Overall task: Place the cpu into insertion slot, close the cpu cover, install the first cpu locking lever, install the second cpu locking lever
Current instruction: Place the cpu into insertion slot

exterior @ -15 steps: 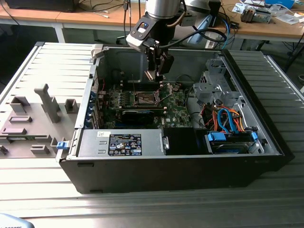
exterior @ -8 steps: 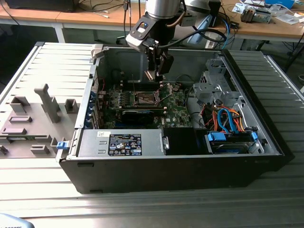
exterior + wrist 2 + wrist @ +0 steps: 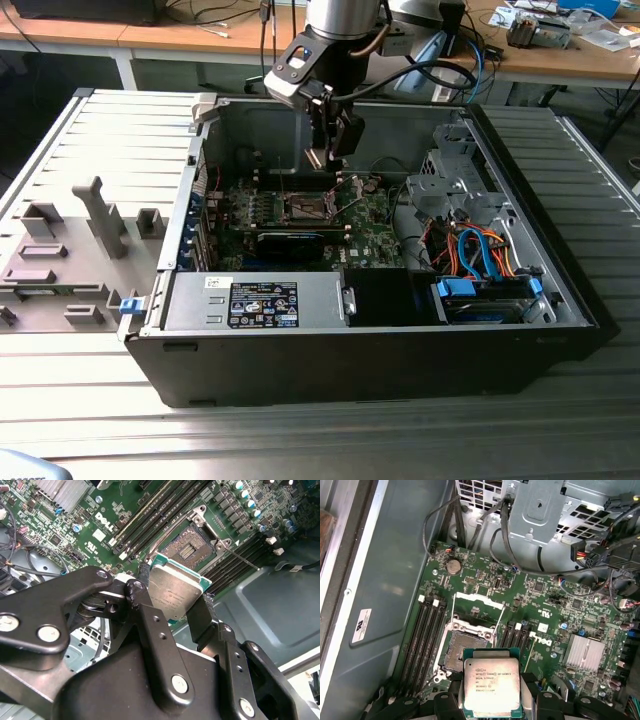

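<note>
Second wrist view: gripper (image 3: 172, 602) clenched on the cpu (image 3: 176, 590) by two opposite edges, holding it aloft; slot (image 3: 192, 550) lies open and empty down past its free edge, apart, not touching.

The gripper (image 3: 492, 703) clasps the cpu (image 3: 491, 680) by its edges, near the uncovered insertion slot (image 3: 461, 649) in the green board (image 3: 470, 582).

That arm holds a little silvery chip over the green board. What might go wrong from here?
The small silvery-grey square cpu, pinched by its edges in the black gripper, hangs clear of the dark square insertion slot, not in it; a slip might drop it crooked.
Narrow black memory slots flank the socket closely, so an offset descent could land the chip on its rim.
</note>
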You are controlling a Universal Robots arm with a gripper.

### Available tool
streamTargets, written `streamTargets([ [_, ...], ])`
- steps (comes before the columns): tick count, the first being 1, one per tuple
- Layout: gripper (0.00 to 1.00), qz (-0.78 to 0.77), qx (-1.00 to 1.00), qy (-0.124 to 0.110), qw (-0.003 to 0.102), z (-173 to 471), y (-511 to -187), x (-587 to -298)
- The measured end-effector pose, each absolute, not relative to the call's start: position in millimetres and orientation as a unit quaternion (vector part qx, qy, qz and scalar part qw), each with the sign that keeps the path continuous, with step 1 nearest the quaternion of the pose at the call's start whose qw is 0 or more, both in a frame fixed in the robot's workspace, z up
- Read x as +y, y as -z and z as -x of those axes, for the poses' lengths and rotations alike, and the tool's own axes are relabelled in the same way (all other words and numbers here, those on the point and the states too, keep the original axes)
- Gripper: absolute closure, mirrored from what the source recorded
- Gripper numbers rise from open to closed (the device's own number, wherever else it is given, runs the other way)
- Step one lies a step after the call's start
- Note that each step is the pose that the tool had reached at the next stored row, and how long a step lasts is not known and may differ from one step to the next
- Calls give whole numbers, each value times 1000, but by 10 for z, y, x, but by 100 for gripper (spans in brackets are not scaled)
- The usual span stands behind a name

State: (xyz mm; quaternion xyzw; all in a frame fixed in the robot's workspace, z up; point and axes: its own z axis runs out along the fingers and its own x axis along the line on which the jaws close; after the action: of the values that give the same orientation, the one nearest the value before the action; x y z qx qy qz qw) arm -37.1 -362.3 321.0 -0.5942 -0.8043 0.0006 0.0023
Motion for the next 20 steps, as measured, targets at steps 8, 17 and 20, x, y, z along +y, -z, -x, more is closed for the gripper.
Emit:
streamTargets([
  [8, 46, 599, -801, -1, 2, 371, -3208, -3623],
  [17, 46, 605, -797, -1, 2, 371, -3206, -3623],
  [20, 46, 607, -795, -1, 2, 371, -3206, -3623],
])
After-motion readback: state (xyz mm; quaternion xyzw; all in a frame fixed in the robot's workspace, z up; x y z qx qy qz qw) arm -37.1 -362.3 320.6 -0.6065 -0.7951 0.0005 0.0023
